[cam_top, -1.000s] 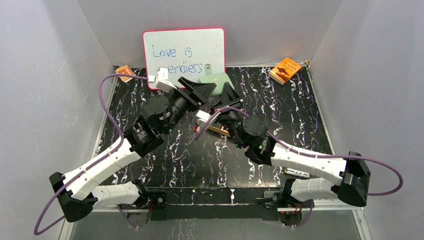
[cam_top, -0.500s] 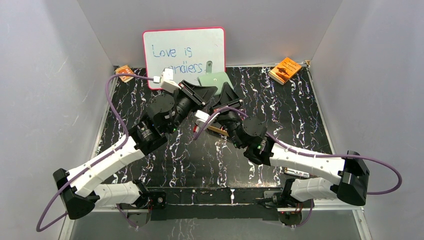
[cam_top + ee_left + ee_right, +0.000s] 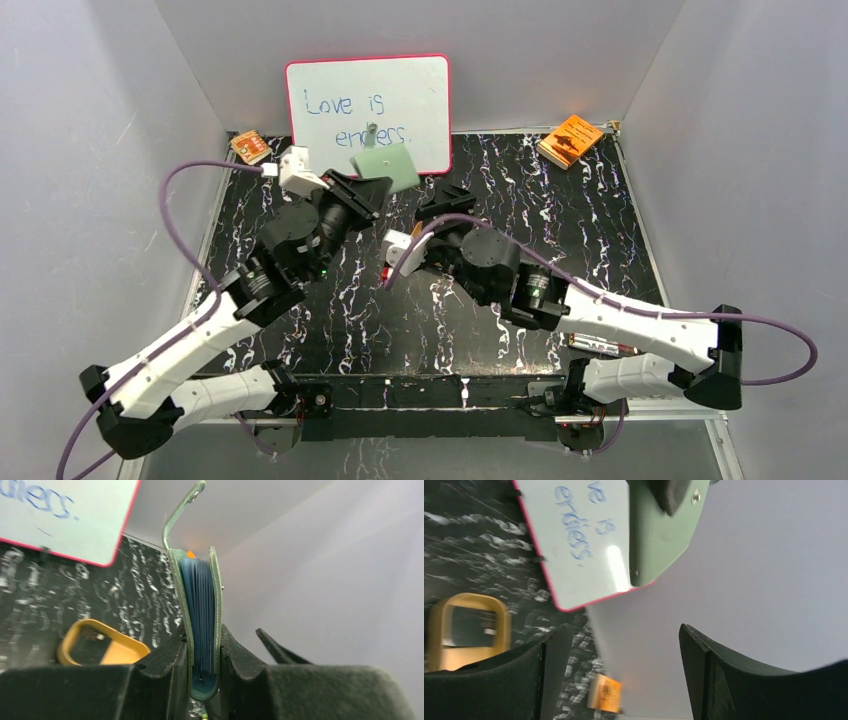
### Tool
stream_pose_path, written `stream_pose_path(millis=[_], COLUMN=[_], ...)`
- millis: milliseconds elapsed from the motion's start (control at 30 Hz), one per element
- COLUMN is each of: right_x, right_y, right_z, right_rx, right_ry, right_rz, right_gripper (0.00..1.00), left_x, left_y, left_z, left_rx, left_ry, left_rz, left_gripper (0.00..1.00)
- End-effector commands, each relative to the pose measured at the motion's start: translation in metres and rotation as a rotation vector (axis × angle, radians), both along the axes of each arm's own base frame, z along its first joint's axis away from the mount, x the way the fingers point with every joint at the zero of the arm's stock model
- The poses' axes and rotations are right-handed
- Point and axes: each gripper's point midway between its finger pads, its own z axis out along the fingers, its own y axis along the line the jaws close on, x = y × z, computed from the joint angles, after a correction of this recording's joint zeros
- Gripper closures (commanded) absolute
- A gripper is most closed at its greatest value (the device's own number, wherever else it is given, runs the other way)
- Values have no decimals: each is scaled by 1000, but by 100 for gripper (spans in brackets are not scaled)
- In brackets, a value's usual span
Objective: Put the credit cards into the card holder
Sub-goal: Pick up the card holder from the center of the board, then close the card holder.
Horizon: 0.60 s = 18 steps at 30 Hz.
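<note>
Top view: my left gripper (image 3: 368, 186) is clamped on the sage-green card holder (image 3: 386, 166) and holds it up off the table (image 3: 600, 230), far centre, in front of the whiteboard (image 3: 368, 100). The right gripper (image 3: 446, 196) sits just right of it, jaws spread, nothing in them. An orange booklet (image 3: 570, 138) lies at the far right corner. I can't see any credit cards from here.

Left wrist: the card holder (image 3: 201, 605) stands on edge between my fingers (image 3: 172, 655), pinched low down. Blue pockets face up, pressed nearly flat. The snap strap (image 3: 182, 510) sticks up loose. The tan-gold tray (image 3: 125, 652) is on the table to the left, with something dark in it, likely a credit card (image 3: 86, 647).

Right wrist: wide-open jaws, empty. The card holder (image 3: 659, 540) hangs above, apart from my fingers. The tray (image 3: 439, 630) is at the left with a dark credit card (image 3: 470, 624) lying flat inside.

Handling, my guess: the holder is light and soft, and the pockets flop, so a low grip leaves the mouth free. The card is stiff, thin and slick. It lies flat, so it is hard to pinch. I'd take it by a short edge against the tray rim.
</note>
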Motion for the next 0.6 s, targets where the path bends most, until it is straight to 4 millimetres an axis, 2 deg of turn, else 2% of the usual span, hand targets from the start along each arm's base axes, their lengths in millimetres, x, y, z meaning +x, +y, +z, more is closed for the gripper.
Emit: stream_pose_path(millis=[0,67,133,267,400,500,567], right_x=[-30,-32,-24,-29,-63,-90,-100], right_y=[5,13,13,5,-16,-24,-27], right_z=[4,19,38,68,83,88,91], right_rx=[250,390,523,684,733,732,741], right_ry=[456,643,793,998,1168,1242,1294], right_rz=[95,195,281,463,655,725,734], right_gripper=[14,14,15,18,18,18,21], left_x=[-19,-34,-52,-95,-146,-173,-187], left_y=[57,54,47,32,25,30,30], left_z=[35,26,14,-6,-8,2,8], left_rx=[179,293,367,409,362,320,305], left_ry=[-119,-110,-97,-87,-126,-180,-207], left_rz=[87,-12,-140,-405,-650,-749,-811], left_gripper=[100,100,100,100,100,100,100])
